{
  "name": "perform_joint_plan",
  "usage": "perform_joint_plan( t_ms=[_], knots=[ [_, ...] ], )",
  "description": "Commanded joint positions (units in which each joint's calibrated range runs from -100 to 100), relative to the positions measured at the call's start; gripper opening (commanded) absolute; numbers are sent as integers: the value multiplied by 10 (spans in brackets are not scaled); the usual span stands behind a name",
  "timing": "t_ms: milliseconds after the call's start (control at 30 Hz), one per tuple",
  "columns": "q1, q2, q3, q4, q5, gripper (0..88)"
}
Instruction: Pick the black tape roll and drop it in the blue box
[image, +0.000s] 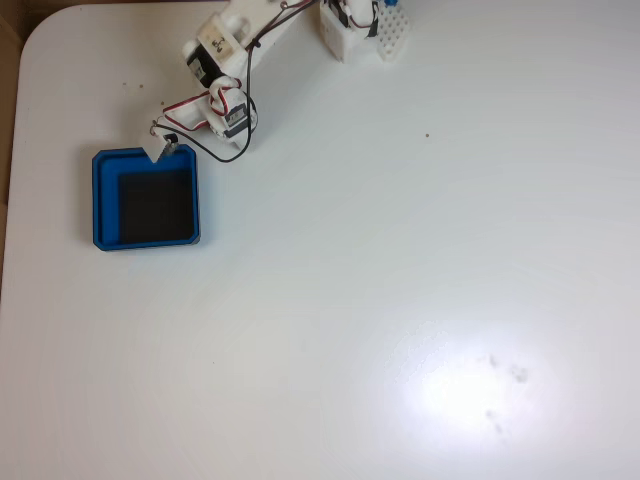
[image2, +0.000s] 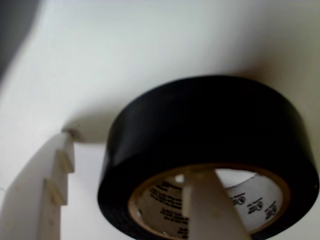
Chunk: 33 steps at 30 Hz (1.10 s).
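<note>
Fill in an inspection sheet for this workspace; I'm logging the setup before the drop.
Surface: white table, small specks, glare patch lower right.
Job's things: tape roll on the table, gripper's finger threaded through its core; blue box left, black floor empty.
Clutter: nothing seen.
Gripper: gripper at the box's top rim, open around the roll's side.
Cables: red, black and white wires looping beside the arm.
Surroundings: brown strip beyond the table's left edge.

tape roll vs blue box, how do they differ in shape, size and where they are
The tape roll is a round black ring with a pale printed core; the blue box is a square tray with a blue rim. In the fixed view the roll is far smaller than the box. The roll rests on the table, one gripper finger through its hole, at the box's top edge; the box lies flat on the table. Both show black.
</note>
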<state>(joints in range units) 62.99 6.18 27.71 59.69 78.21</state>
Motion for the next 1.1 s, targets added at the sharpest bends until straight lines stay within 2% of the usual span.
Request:
perform_joint_plan(
  t_ms=[0,600,1067],
  knots=[
    [1,-2,-26,-3,1,160],
    [1,-2,-26,0,-6,18],
    [19,-53,-25,0,-6,15]
  ],
)
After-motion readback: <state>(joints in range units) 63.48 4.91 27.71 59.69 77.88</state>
